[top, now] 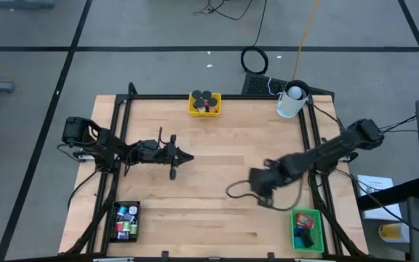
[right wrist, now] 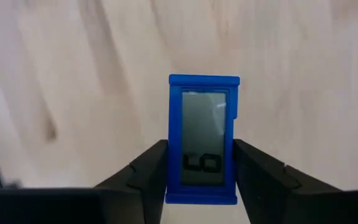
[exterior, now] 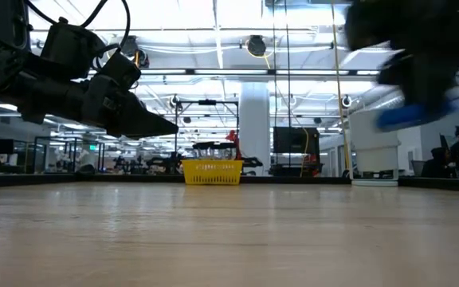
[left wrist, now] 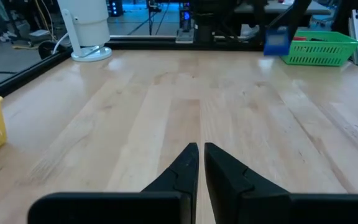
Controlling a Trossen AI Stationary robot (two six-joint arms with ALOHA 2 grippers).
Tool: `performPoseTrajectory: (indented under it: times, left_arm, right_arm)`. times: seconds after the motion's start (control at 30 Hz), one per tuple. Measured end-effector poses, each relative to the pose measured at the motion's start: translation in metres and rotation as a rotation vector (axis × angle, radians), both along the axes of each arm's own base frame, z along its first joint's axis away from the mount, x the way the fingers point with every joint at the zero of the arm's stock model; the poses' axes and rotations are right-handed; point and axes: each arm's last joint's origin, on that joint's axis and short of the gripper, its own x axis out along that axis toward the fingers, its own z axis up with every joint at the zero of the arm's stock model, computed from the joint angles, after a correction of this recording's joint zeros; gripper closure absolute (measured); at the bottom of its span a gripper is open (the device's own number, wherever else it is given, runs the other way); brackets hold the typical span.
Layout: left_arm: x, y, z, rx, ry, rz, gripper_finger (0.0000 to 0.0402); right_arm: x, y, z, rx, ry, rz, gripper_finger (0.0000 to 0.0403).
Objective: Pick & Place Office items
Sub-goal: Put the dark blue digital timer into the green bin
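Clearly right claw (right wrist: 199, 180) grips blue block (right wrist: 204, 138) reading "LO".

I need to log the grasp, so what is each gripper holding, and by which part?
Right gripper clamps a blue block by its two long sides. Left gripper is shut on nothing.

Table (top: 217, 182): light wood, pale grain in lengthwise planks, framed by a black rail. Far edge: yellow mesh tray (top: 204, 104) with black round caps (top: 204, 97); white cup (top: 289, 102) to its right. Near left: black tray (top: 126, 220) with blue, red, green and white items. Near right: green mesh tray (top: 308, 230) with blue and black pieces. Blue block (right wrist: 203, 140): grey window, dark "LO" marking. Both arms: black.
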Motion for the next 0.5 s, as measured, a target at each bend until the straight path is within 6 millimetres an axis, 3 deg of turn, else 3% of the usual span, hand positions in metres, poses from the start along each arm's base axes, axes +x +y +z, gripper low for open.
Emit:
performPoseTrajectory:
  times: [0.23, 0.5]
  left_arm:
    - [0.000, 0.000, 0.000, -0.001, 0.003, 0.000, 0.0366]
    - [0.000, 0.000, 0.000, -0.004, 0.005, 0.001, 0.0366]
  right_arm:
    - [-0.059, 0.051, 0.017, 0.053, 0.137, -0.188, 0.0247]
    - [-0.111, 0.095, 0.023, 0.133, 0.246, -0.405, 0.0241]
